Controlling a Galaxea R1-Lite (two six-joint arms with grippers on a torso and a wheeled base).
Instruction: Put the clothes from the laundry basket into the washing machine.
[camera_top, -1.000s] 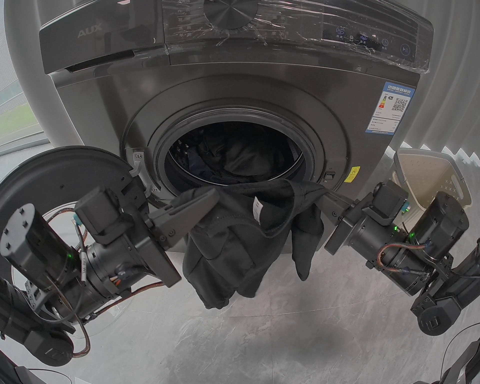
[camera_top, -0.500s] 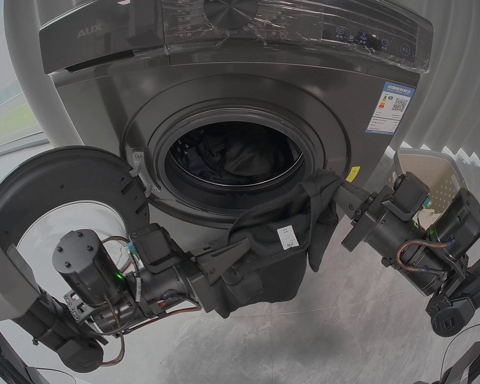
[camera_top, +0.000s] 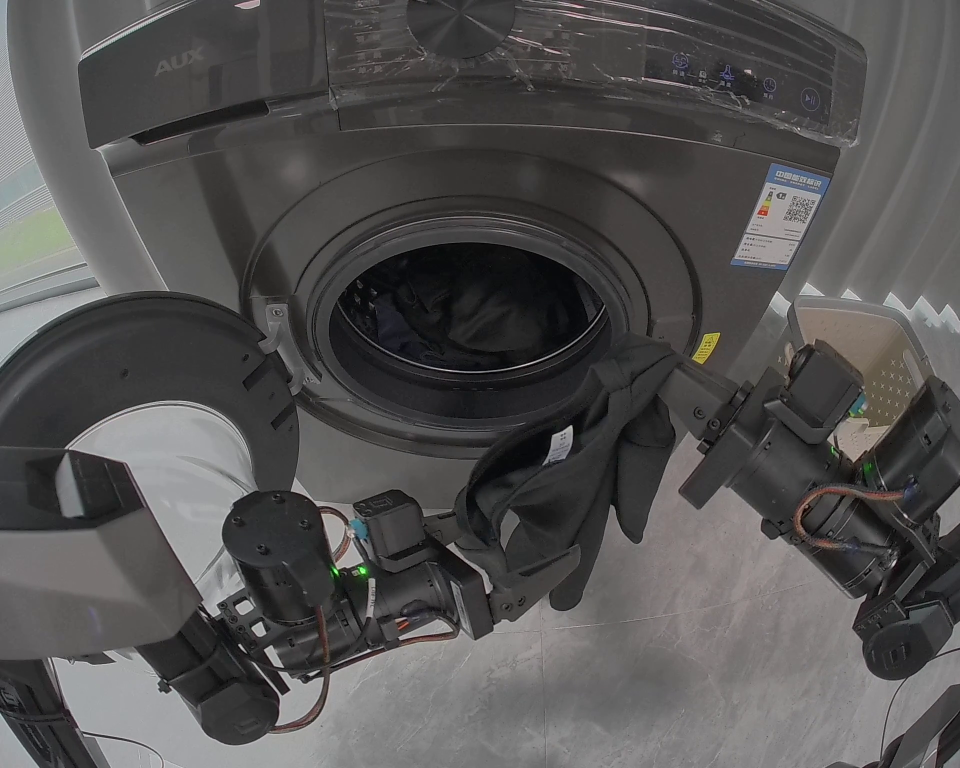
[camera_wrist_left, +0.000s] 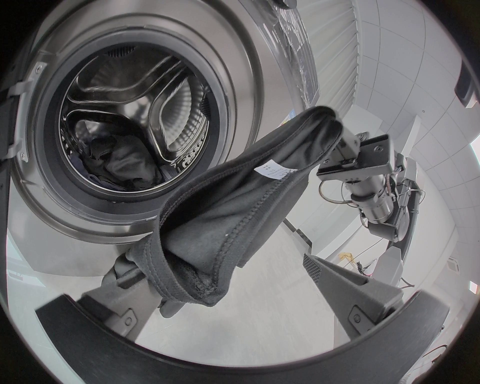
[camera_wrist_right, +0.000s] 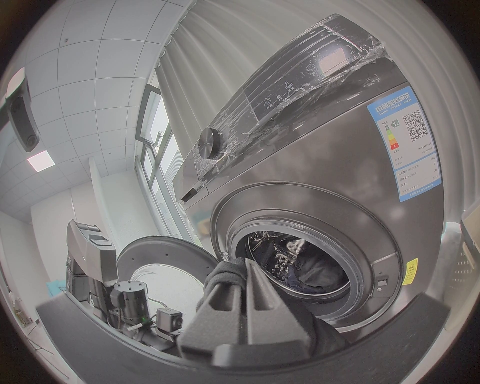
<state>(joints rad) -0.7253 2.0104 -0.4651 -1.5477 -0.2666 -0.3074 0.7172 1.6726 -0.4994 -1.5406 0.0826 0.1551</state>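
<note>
Between my two hands, before the washing machine door opening: one black garment, right hand clamped on its upper end, left hand spread apart, cloth hooked over one finger.

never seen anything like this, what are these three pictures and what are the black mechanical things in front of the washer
This is a two-armed robot loading laundry. One picture comes from a camera on its head, looking down at a front-loading washing machine whose round door is swung open to the left. The other two come from cameras on its wrists, looking along each claw. The black things are its arms. A dark garment hangs between them: the right gripper is pinched shut on one end, and the other end is draped over one finger of the open left gripper. Dark clothes already lie in the drum. The pale laundry basket stands to the machine's right.
</note>
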